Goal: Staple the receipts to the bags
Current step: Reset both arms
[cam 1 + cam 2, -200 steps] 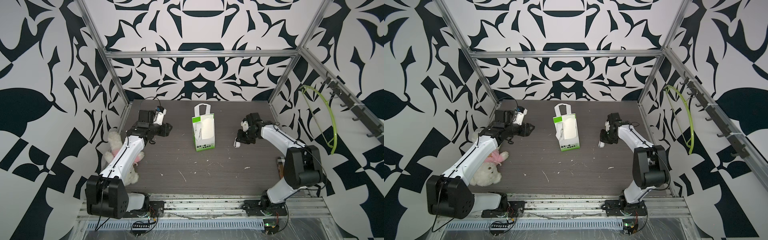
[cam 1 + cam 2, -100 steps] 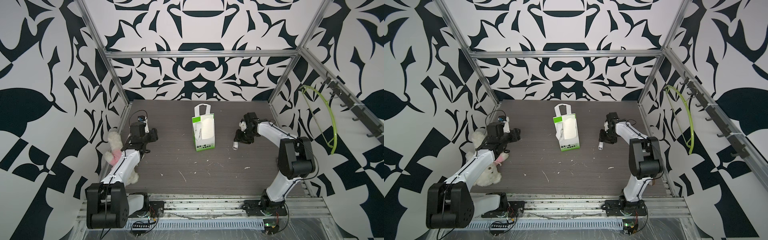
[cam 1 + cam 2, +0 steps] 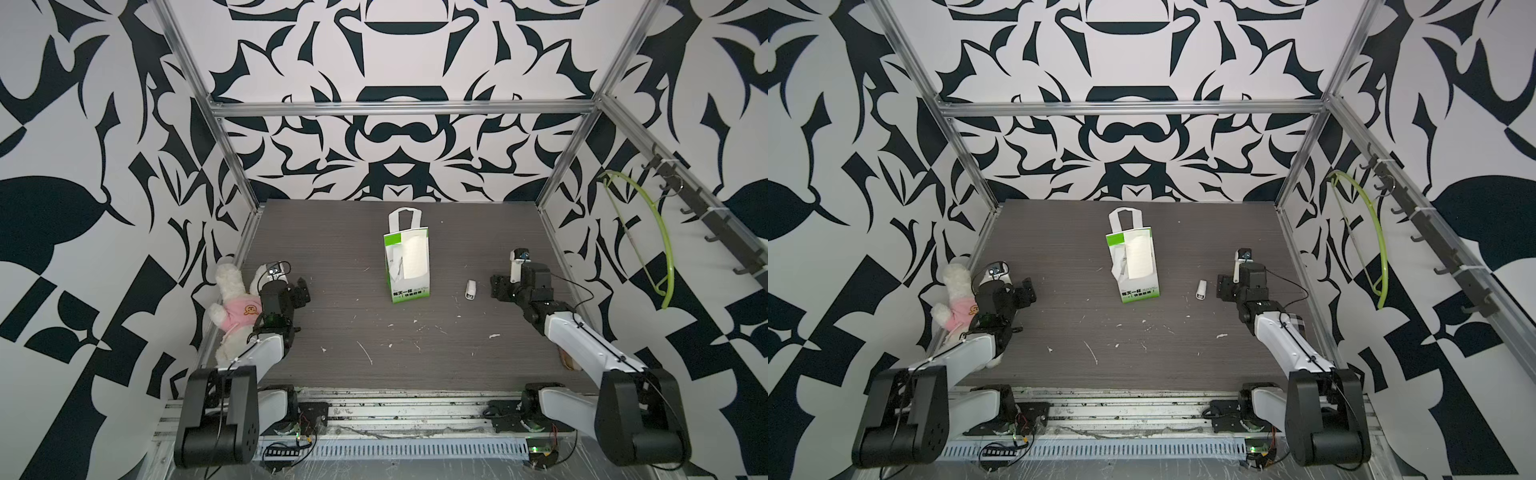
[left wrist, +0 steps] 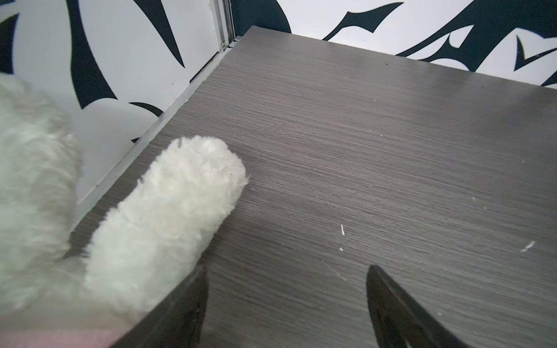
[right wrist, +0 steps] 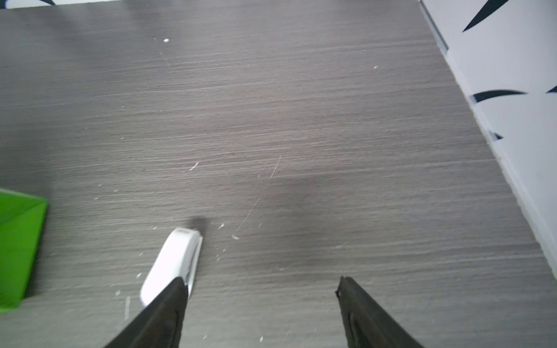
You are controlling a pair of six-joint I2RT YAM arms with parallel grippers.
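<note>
The white bag (image 3: 409, 286) with green band and loop handles stands upright mid-table in both top views (image 3: 1140, 286); its green side (image 5: 18, 241) shows in the right wrist view. The cream receipt (image 3: 415, 257) lies flat against the bag's front (image 3: 1139, 257). A small white stapler (image 3: 470, 289) lies on the table right of the bag (image 3: 1201, 289), beside one finger of my right gripper (image 5: 261, 279), which is open and empty (image 3: 496, 286). My left gripper (image 4: 287, 268) is open and empty at the left edge (image 3: 301, 291), far from the bag.
A white plush toy (image 3: 235, 299) in a pink shirt lies against the left wall beside my left arm, its limb (image 4: 168, 217) right by one finger. Paper scraps (image 3: 365, 353) litter the front of the table. A green hoop (image 3: 648, 237) hangs on the right wall.
Both arms have drawn back toward the front. The right gripper opened and moved away to the right of the stapler. The left gripper opened wider and came back beside the plush toy.
</note>
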